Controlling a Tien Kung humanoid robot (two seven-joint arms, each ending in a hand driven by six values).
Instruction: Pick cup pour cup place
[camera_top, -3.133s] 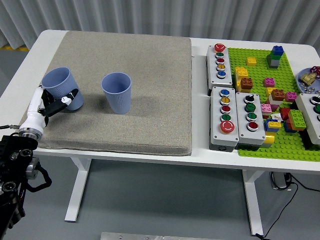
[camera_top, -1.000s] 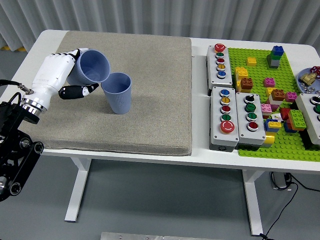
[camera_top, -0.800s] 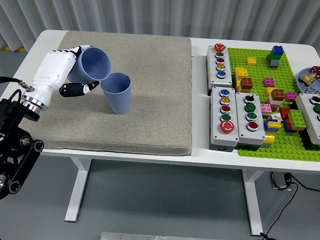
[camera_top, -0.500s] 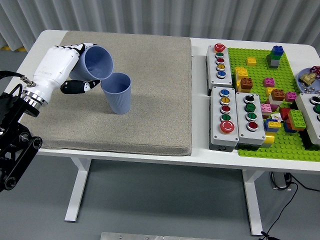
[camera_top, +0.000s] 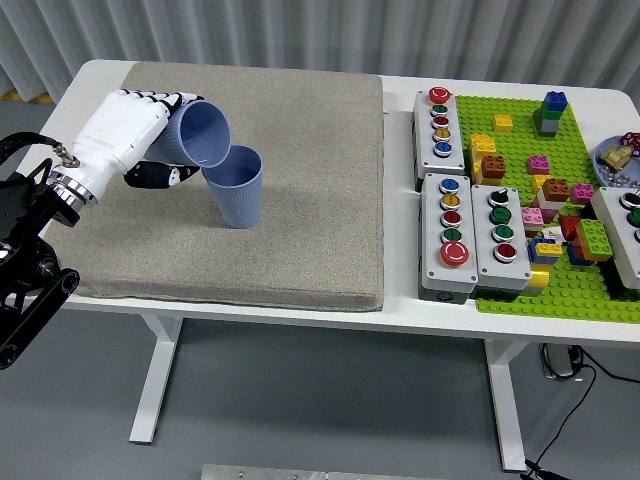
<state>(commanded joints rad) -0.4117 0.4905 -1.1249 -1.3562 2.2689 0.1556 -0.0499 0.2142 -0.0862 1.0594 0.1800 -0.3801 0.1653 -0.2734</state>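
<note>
My left hand (camera_top: 150, 135) is shut on a light blue cup (camera_top: 203, 134) and holds it tilted on its side, mouth facing right and down, above the grey mat (camera_top: 300, 220). The tilted cup's rim is over the mouth of a second light blue cup (camera_top: 236, 190), which stands upright on the mat just to the right of my hand. I cannot see anything inside either cup. My right arm is out of view.
Three grey button boxes (camera_top: 440, 122) (camera_top: 473, 235) stand right of the mat. A green baseplate (camera_top: 560, 200) with several coloured bricks lies at the far right, with another button box (camera_top: 625, 235) and a small dish (camera_top: 618, 160) at the right edge.
My left hand lifted the cup from the mat's left side, carried it right and up, and tipped it further toward the standing cup. The standing cup has not moved.
</note>
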